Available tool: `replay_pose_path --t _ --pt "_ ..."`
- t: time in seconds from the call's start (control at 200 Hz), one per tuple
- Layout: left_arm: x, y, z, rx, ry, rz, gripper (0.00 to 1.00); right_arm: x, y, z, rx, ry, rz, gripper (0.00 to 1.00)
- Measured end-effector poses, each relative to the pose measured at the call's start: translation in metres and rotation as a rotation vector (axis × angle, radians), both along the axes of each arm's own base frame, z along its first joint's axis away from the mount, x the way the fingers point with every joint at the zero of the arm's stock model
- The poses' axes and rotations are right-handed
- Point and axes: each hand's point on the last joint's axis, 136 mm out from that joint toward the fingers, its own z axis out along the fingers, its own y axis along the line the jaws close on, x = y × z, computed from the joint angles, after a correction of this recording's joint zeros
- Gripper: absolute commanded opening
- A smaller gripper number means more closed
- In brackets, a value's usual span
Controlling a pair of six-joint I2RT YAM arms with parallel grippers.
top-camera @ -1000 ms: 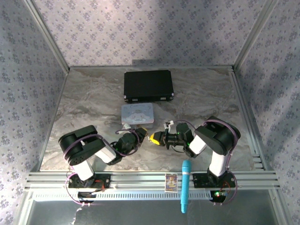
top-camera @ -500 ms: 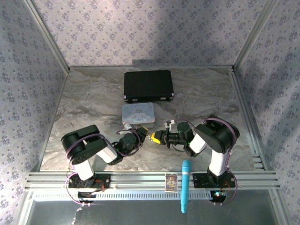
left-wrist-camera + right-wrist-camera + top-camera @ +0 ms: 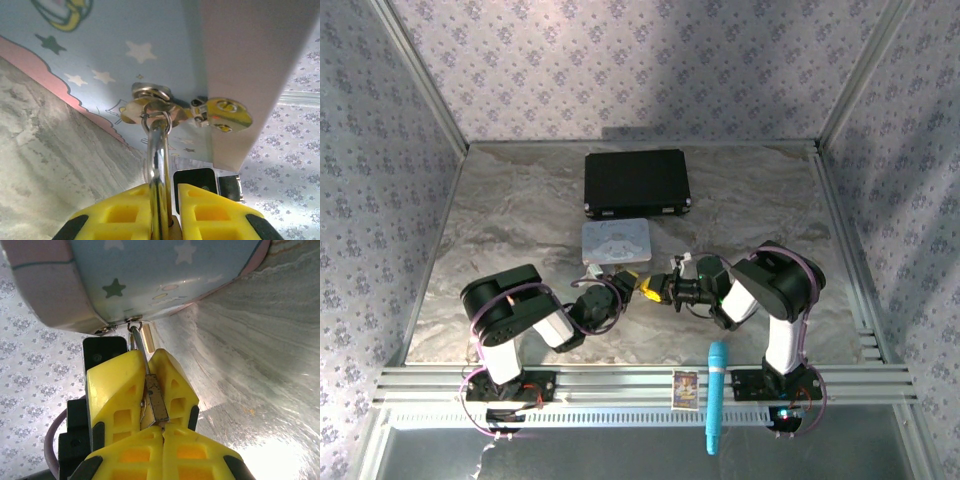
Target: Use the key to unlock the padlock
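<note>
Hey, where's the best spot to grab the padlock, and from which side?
Pinch the padlock across its flat body, coming from the side away from the tin. Its shackle is threaded through the tin's hasp, so the body is probably the only free part to hold.

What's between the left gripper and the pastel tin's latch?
The shackle of the padlock bridges it. It is hooked through the latch on the tin and pinched in the left gripper, as the left wrist view shows.
</note>
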Motion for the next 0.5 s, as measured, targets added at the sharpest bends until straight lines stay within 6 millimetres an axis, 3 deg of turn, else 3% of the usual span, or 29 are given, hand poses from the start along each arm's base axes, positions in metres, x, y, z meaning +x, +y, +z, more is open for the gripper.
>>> replay_pose_path --t 0.36,0.5 --pt "0.0013 0.0027 -0.0015 0.028 -0.013 0.058 0.00 0.0042 0.0034 -0.0014 -0.006 0.019 0.000 0.00" --pt "-0.0001 0.0025 -0.0027 0.028 -0.007 0.061 0.00 0.0030 0.0033 -0.0035 -0.028 0.010 0.006 0.19"
